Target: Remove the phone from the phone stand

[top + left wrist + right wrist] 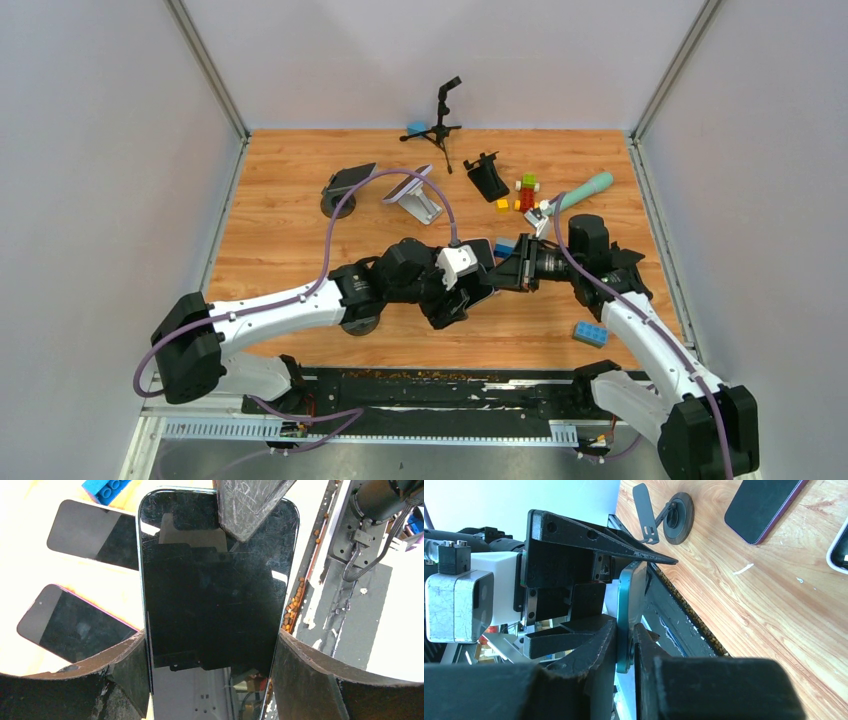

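Now holding the phone (215, 595) in the air over the middle of the tabletop (280, 230), free of the stand (674, 515). Clamping its two long edges with the left jaws, pressed in against both sides, screen facing the left wrist camera. Pinching its short end, at 12 o'clock in that view, with the right jaws: one finger (247, 505) flat on the glass, its mate behind the teal back. Showing the stand bare in the right wrist view, at 1 o'clock of the phone, round base on the wood near the tabletop's edge. Lying flat at 9 and 10 o'clock in the left wrist view: third phone (75, 625), second phone (92, 532). At 11 o'clock, a blue brick (107, 489).
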